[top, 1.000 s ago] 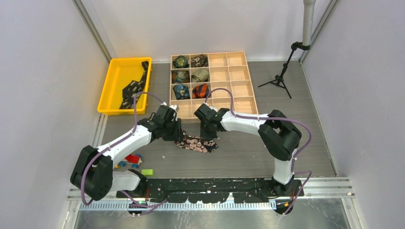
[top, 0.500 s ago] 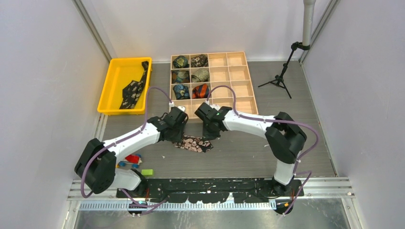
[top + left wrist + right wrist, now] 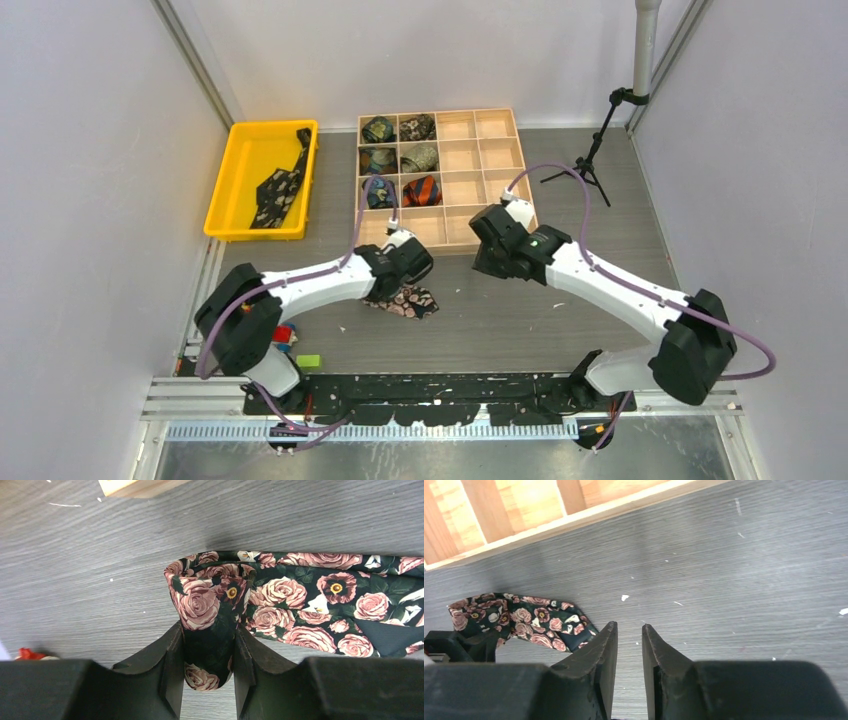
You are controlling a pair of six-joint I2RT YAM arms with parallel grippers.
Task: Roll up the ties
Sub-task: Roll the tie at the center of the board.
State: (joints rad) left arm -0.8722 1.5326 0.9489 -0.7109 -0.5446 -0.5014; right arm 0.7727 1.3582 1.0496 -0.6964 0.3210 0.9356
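Note:
The dark floral tie (image 3: pixel 408 301) lies on the grey table in front of the wooden box, partly rolled. My left gripper (image 3: pixel 404 270) is shut on its coiled end (image 3: pixel 207 605); the coil stands between the two fingers while the flat rest (image 3: pixel 320 597) runs off to the right. My right gripper (image 3: pixel 488 260) hovers to the right of the tie, apart from it, slightly open with nothing between its fingers (image 3: pixel 629 629). In the right wrist view the floral tie (image 3: pixel 524 620) shows at the left. The black dotted tie (image 3: pixel 277 186) lies in the yellow bin (image 3: pixel 236 160).
The wooden divided box (image 3: pixel 490 165) stands at the back centre with several rolled ties (image 3: pixel 400 158) in its left compartments. A small black tripod (image 3: pixel 585 165) stands at the back right. Red and green toy bits (image 3: pixel 283 335) lie near the left arm's base.
My right arm has swung to the right, away from the floral tie. My left gripper has turned with the tie's coiled end, and the flat part looks shorter.

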